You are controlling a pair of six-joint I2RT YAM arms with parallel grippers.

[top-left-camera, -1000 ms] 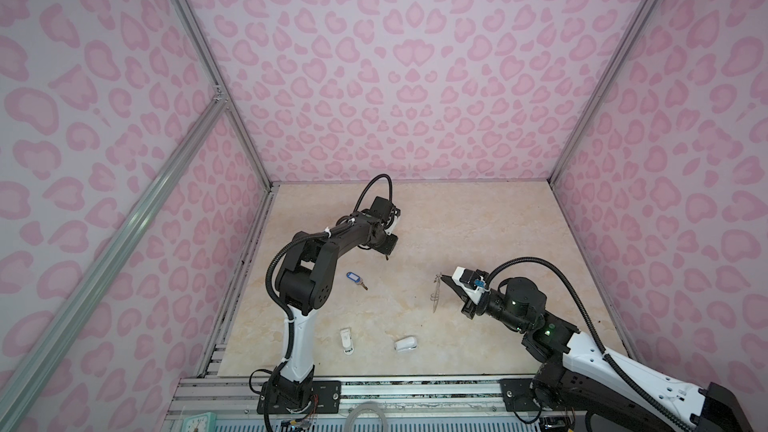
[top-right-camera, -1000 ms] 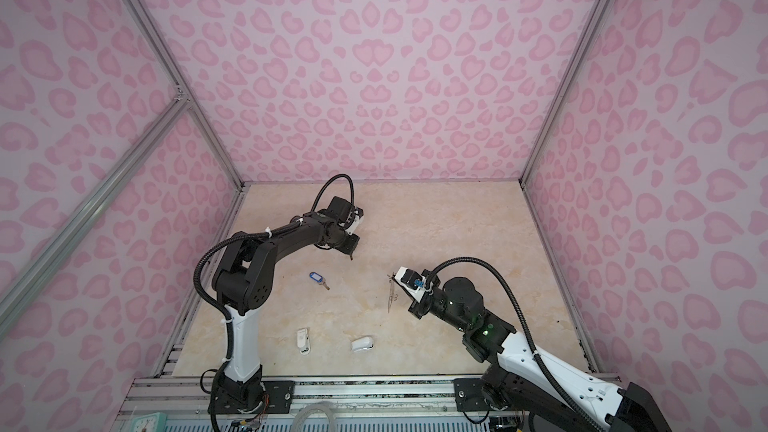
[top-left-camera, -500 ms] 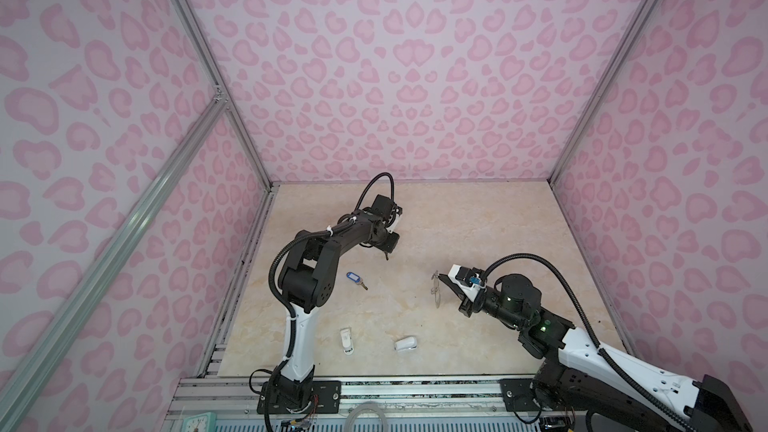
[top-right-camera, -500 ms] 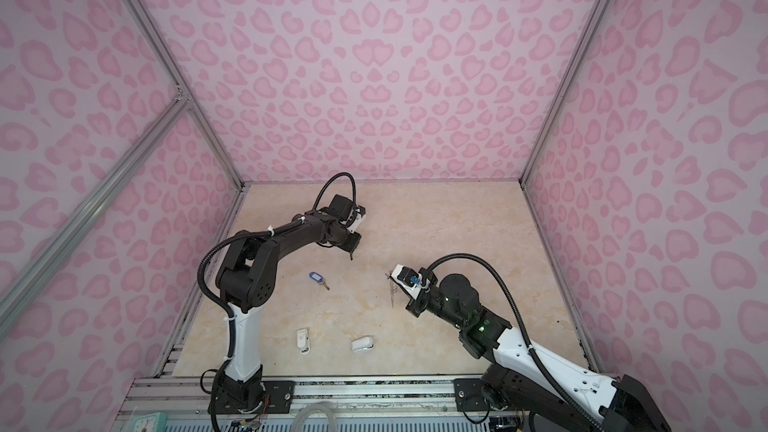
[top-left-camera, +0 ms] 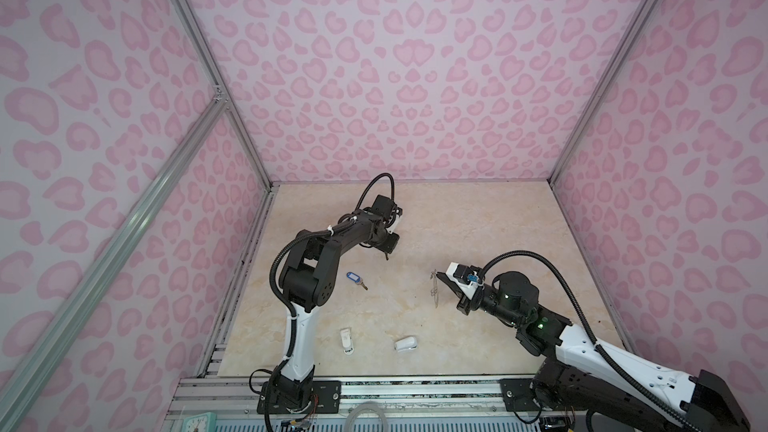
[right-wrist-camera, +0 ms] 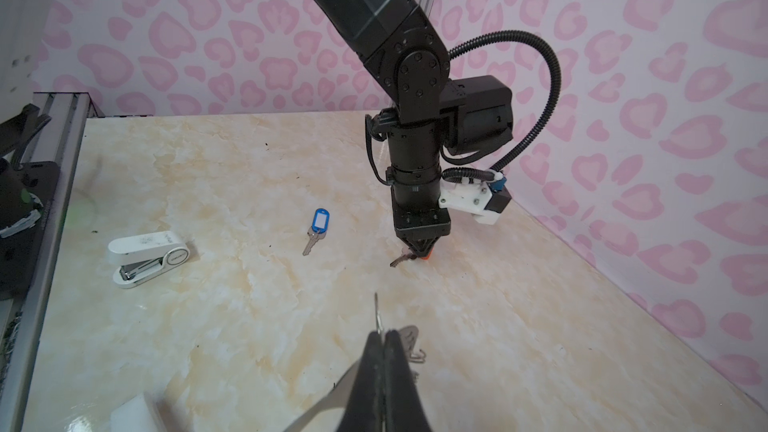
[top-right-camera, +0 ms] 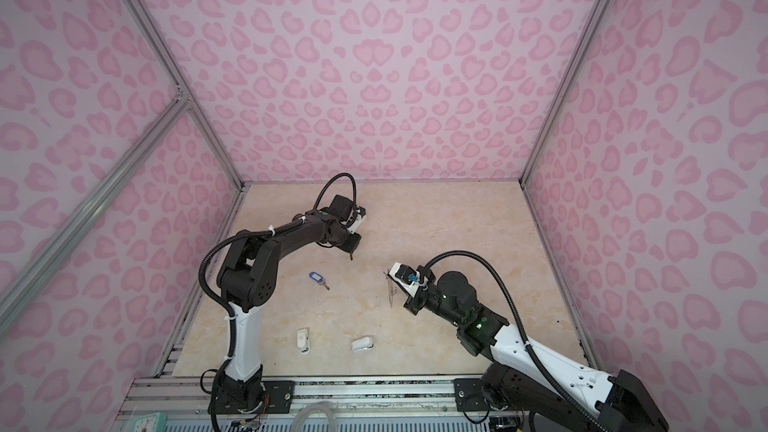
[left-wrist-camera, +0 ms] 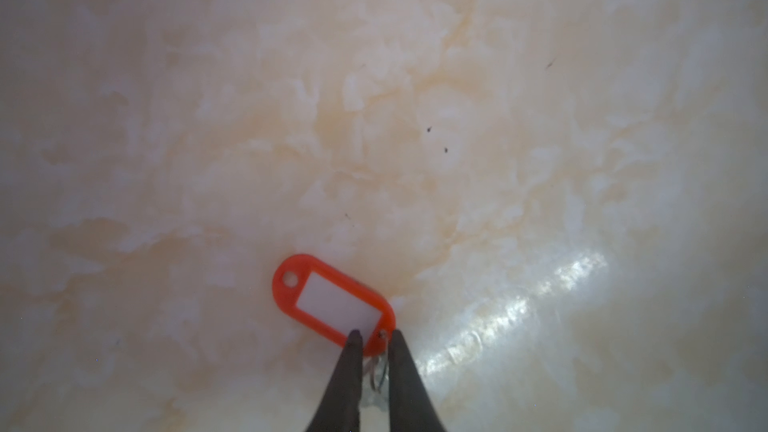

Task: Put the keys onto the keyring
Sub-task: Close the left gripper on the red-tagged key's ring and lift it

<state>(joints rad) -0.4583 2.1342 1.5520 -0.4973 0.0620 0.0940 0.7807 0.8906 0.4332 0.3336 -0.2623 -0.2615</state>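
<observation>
Our left claw (left-wrist-camera: pixel 374 335) stands tips-down on the worktop (top-left-camera: pixel 478 222), far and left of centre. Its two fingers (left-wrist-camera: pixel 348 367) are drawn in narrowly around the ring end of the orange-tagged key (left-wrist-camera: pixel 332 303). Both fingers are still closing on it, so we do not yet read the key as gripped. The tag lies flat on the worktop beyond the tips. In the right wrist view the silver blade pokes out sideways under the claw. Set against the top views of a second ago, the left arm (top-left-camera: pixel 349 232) has not shifted that we can make out.

Our right claw (right-wrist-camera: pixel 380 338) is pressed shut on the keyring (right-wrist-camera: pixel 409 334), right of centre and midway between near and far. In both top views the plate shows as a thin sliver seen edge-on (top-left-camera: pixel 434 289) (top-right-camera: pixel 391 289), with a wire ring hanging beside the fingers. We cannot tell whether its lower edge touches the worktop. Over the last second the right arm (top-left-camera: pixel 513 295) has eased slightly left and farther away, while the keyring sits in almost the same spot.

The blue-tagged key (top-left-camera: pixel 353 277) lies flat to the left of the two claws, well apart from both. The white stapler (top-left-camera: pixel 347 340) and the second white object (top-left-camera: pixel 405 344) lie near the near edge. None of the three has moved.
</observation>
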